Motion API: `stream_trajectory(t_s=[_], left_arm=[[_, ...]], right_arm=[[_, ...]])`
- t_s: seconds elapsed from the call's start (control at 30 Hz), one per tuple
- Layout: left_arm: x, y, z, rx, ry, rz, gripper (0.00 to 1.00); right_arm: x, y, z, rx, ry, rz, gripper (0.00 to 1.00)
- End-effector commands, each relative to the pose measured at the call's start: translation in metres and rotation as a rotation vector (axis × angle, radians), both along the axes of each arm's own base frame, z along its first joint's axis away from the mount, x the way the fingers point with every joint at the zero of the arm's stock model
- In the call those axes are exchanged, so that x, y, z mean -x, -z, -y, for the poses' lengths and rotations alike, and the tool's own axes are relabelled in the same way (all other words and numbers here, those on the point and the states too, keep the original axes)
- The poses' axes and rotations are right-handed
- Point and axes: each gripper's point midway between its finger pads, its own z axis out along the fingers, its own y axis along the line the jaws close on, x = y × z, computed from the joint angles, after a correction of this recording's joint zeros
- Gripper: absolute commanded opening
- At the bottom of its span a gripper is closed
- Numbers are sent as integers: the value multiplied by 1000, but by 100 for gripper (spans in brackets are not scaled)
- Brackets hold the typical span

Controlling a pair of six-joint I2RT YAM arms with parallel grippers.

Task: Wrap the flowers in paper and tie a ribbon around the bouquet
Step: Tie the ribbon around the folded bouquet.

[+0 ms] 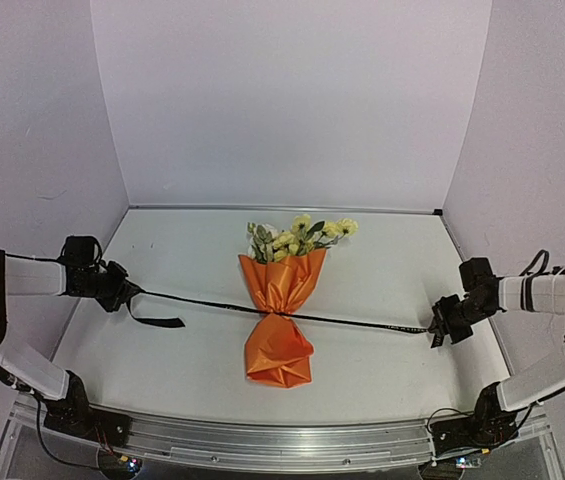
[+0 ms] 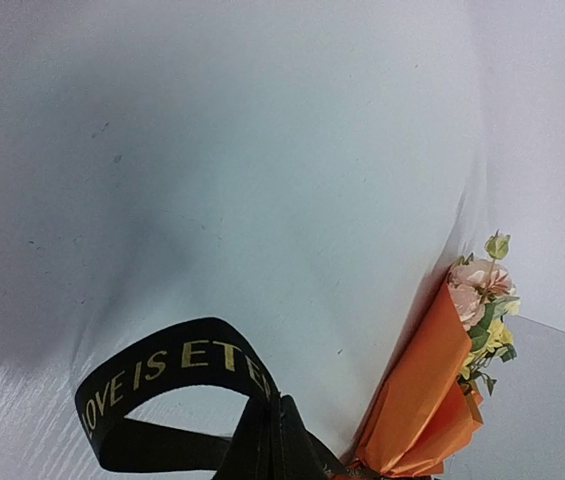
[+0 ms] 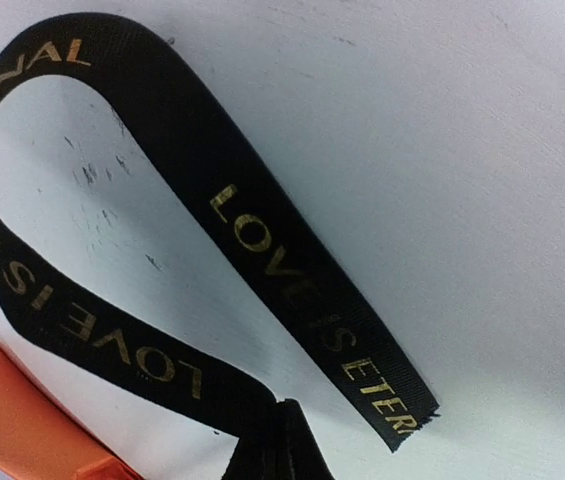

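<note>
Bouquet lies at the middle of the worktop, blooms pointing away from the arm bases. Left of it, the left end effector is closed tight on the ribbon. Right of it, the right end effector is clamped on the other stretch of the same ribbon. From each grip the black band runs in a straight line to the bouquet's cinched waist. A short loose tail droops from the left grip toward the bouquet. Above the waist the orange paper flares into a cone holding the flowers; below it the paper bunches into a folded skirt.

Both wrist views show the dark gripping tips at their bottom edge, closed on the ribbon. From above the lettering is too small to read. The wrist views show it as pale gold capitals, "LOVE IS ETER" ahead of the cut end on the right. Whether the ribbon is knotted at the waist or merely looped cannot be told. The left wrist view shows a pink bloom, while the right wrist view catches only an orange corner and a sliver of yellow.
</note>
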Motion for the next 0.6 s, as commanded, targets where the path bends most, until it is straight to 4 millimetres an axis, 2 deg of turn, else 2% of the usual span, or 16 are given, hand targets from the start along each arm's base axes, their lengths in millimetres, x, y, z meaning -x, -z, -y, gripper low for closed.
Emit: stream_trajectory(t_s=[0.0,0.13,0.33,0.57], left_arm=[[-18,-7,-77,-209,-216,38,0],[-22,-26,-84,-240,-213,75,0],[-30,-55,-85,-264,-192,120,0],[-26,-45,-85,-283,-172,100,0]], right_arm=[[21,5,57,202,100,-106,0],[21,0,63,181,118,-99,0],[9,-30,66,193,82,-64,0],[12,-41,73,240,48,-66,0]])
